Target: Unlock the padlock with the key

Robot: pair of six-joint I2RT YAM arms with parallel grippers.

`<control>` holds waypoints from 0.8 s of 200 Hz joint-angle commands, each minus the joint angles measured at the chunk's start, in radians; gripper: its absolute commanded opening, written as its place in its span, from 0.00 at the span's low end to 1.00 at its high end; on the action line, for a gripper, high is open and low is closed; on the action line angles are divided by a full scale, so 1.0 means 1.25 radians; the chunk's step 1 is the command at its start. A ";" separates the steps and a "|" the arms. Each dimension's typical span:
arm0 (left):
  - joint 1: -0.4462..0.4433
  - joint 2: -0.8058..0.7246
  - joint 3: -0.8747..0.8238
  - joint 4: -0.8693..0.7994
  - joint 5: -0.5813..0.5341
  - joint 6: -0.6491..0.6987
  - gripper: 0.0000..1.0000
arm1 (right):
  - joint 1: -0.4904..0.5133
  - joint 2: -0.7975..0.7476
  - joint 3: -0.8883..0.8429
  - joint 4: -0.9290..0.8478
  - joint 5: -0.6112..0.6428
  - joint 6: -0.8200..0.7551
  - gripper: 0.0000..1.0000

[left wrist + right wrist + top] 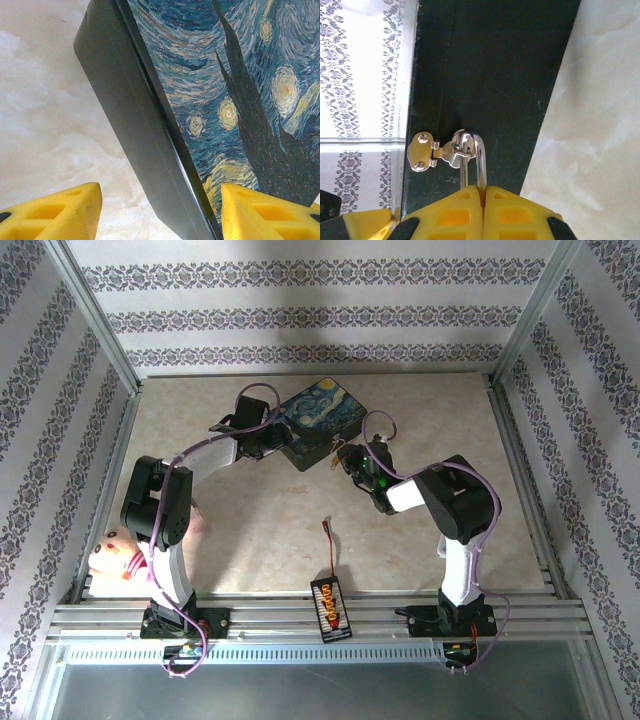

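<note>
At the lower left of the top view a pink plush toy is lying beside the left arm's base. Higher up, the left fingers, yellow foam pads, are standing apart and straddling a corner of the flat dark box with a swirling blue night-sky painting on its lid. One pad is hanging clear of the dark side wall, so I judge they are not yet clamping. Near the centre of the top view the right fingers are shut at the padlock, whose curved silver metal shackle appears to be threading the small gold hasp on the box's wall. Its body is sitting just beyond the pads. I am not making out the key anywhere. To do this step well, the left fingers should be pinning the box firmly while the right ones are holding the lock steady with its keyhole facing outward, since a sliding box would be dragging the shackle askew
</note>
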 commanded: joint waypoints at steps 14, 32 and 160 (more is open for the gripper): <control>0.018 0.053 -0.034 -0.147 -0.084 0.008 0.58 | -0.024 -0.024 -0.008 0.040 0.139 -0.017 0.00; 0.020 0.055 -0.035 -0.146 -0.082 0.009 0.56 | -0.033 -0.019 0.004 0.029 0.131 -0.033 0.00; 0.025 0.056 -0.054 -0.135 -0.068 0.009 0.53 | -0.014 0.046 0.064 0.124 0.258 -0.054 0.00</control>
